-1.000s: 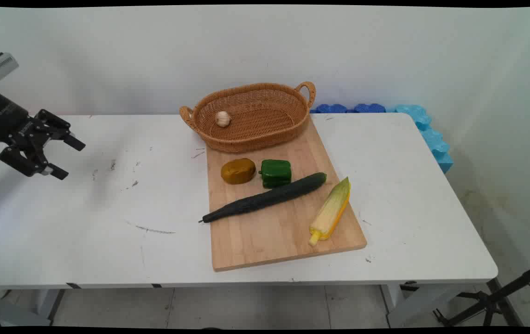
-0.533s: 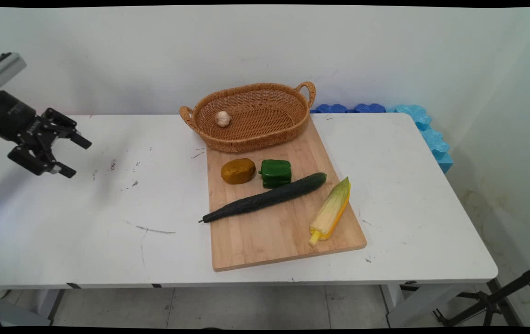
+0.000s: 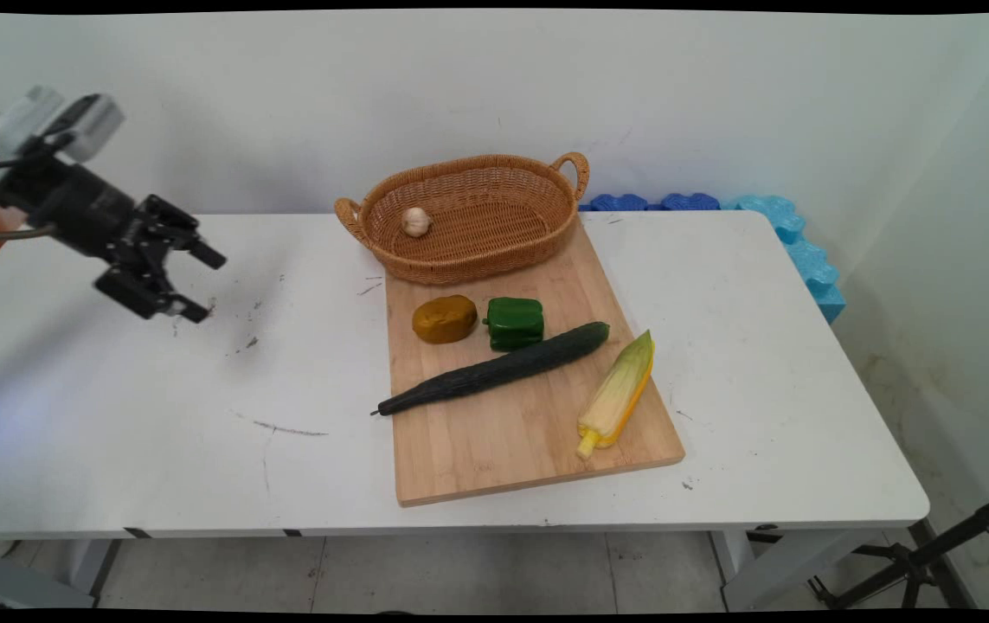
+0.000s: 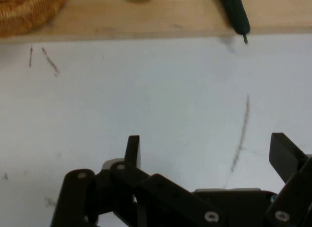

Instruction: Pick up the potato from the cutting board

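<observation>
the gripper (image 3: 200, 284) hangs above the left part of the white bench (image 3: 113, 415), its jaws spread wide with nothing between them; in the hand view only bare bench surface with a few dark scuffs shows under the gripper (image 4: 207, 154). it touches nothing, and points toward the cutting board (image 3: 529, 433), well apart from it.

the wooden cutting board lies right of the bench's centre. on it rest a brownish potato (image 3: 444, 318) and a green bell pepper (image 3: 514, 323) side by side, a long dark cucumber (image 3: 494, 369) lying aslant just in front of them, and a pale yellow corn cob (image 3: 617, 395) in its husk near the board's right edge. the cucumber's thin tip (image 4: 237, 17) reaches the board's left edge, so it is the nearest thing to the gripper.

a woven wicker basket (image 3: 537, 229) with two handles sits on the far end of the board, and a small white garlic bulb (image 3: 414, 221) lies inside it near its left wall. blue foam pieces (image 3: 793, 234) lie along the wall at the bench's far right corner.
</observation>
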`<action>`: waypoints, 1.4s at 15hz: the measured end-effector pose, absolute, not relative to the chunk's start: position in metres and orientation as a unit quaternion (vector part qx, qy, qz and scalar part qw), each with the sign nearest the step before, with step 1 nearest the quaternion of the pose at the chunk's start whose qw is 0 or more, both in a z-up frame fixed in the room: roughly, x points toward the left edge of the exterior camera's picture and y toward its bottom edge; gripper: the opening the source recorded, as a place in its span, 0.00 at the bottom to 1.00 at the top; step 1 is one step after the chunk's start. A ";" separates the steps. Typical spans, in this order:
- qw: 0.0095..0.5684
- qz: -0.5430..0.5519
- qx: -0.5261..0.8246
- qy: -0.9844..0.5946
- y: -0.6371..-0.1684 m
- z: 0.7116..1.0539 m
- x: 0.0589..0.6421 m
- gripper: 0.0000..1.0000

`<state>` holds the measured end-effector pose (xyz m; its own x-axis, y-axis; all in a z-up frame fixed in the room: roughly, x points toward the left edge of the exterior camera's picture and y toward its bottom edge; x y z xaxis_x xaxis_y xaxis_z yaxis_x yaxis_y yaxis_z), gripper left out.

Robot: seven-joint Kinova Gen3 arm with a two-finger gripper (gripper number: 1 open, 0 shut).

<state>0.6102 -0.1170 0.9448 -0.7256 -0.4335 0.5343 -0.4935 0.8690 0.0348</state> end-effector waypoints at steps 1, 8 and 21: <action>0.269 0.059 0.254 -0.927 -0.123 0.944 0.598 1.00; 0.247 0.081 0.281 -0.924 -0.161 0.930 0.513 1.00; 0.225 0.116 0.327 -0.911 -0.214 0.865 0.386 1.00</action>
<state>0.3864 -0.2139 0.8652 -0.6852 -0.5438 0.4846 -0.6476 0.7593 -0.0636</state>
